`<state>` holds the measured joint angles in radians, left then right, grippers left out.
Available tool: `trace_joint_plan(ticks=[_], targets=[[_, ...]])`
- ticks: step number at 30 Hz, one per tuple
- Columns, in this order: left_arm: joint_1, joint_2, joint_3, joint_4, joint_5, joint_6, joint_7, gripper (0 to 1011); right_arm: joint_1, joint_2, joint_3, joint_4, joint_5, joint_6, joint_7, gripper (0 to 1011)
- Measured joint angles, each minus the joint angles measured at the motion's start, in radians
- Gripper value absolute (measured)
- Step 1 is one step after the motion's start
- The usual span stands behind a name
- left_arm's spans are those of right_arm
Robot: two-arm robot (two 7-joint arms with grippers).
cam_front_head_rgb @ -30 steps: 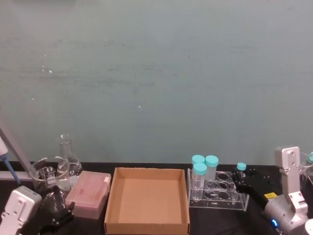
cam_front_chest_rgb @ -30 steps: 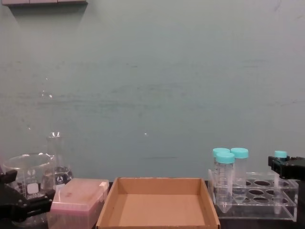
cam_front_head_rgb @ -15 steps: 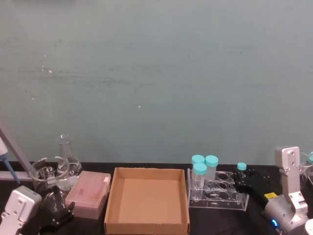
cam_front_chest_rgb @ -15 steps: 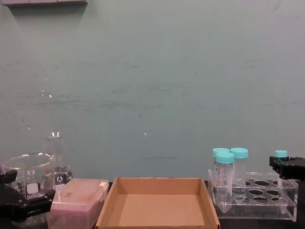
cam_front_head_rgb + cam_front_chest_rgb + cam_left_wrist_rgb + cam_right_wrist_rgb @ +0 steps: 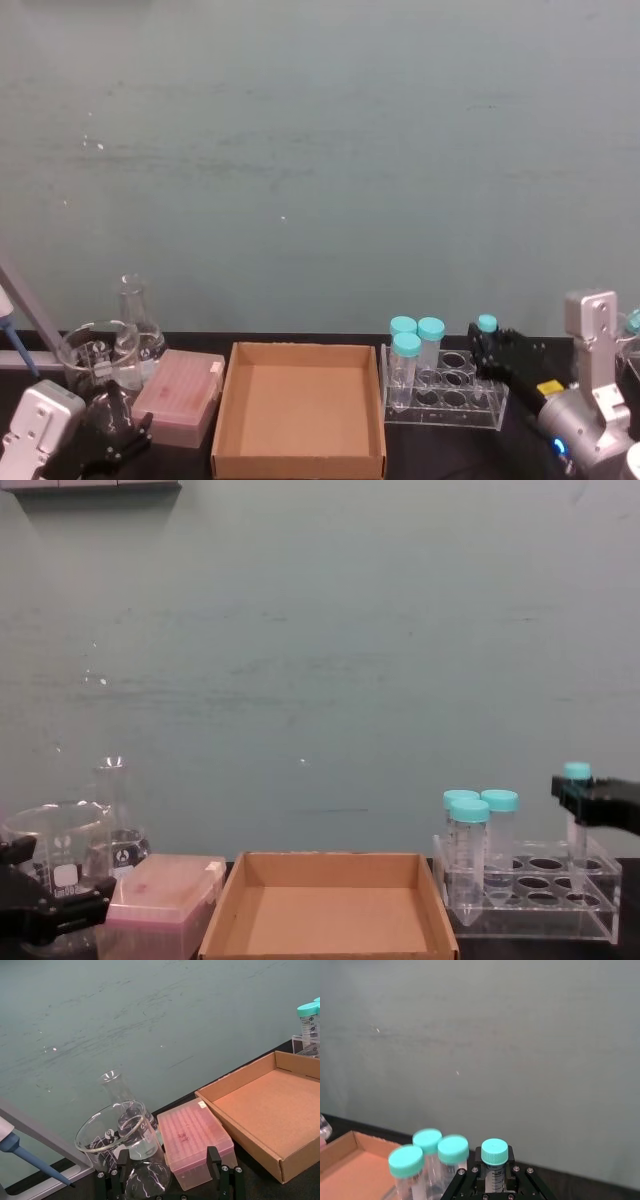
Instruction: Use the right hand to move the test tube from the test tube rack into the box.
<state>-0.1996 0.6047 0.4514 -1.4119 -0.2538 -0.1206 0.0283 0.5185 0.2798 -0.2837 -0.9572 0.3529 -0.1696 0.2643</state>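
Box (image 5: 300,405) sits centre, with pink box (image 5: 180,395) left and rack (image 5: 468,400) right. Left gripper (image 5: 125,420) rests, fingers spread, by beaker (image 5: 92,352). Three fat tubes (image 5: 407,350) stand between box and right gripper (image 5: 578,798), which is clamped on the test tube (image 5: 577,771), tip inside the rack's right end.

At the lower left of my head view sits a pink translucent box (image 5: 180,397), with a glass beaker (image 5: 92,358) and a conical flask (image 5: 136,318) just to its left. Three wide teal-capped tubes (image 5: 407,362) stand upright low and right of centre, against a plain teal wall (image 5: 320,150).
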Motion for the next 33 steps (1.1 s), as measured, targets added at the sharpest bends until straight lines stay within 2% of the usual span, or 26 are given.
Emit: trace_joint_plan(ticks=[9,17,24,26,31,33], targets=[[0.0,0.0,0.0,0.0,0.0,0.0,0.0,1000,-0.001,0.006,0.03,-0.086,0.0,-0.019,0.046,210],[0.0,0.0,0.0,0.0,0.0,0.0,0.0,1000,0.016,0.007,0.031,-0.168,-0.003,-0.006,0.113,210],[0.0,0.0,0.0,0.0,0.0,0.0,0.0,1000,0.036,-0.014,0.0,-0.214,-0.008,0.005,0.175,210],[0.0,0.0,0.0,0.0,0.0,0.0,0.0,1000,0.051,-0.029,-0.025,-0.217,-0.012,0.008,0.197,210],[0.0,0.0,0.0,0.0,0.0,0.0,0.0,1000,0.079,-0.055,-0.059,-0.198,-0.024,0.008,0.215,210],[0.0,0.0,0.0,0.0,0.0,0.0,0.0,1000,0.104,-0.079,-0.084,-0.161,-0.033,0.014,0.222,210]])
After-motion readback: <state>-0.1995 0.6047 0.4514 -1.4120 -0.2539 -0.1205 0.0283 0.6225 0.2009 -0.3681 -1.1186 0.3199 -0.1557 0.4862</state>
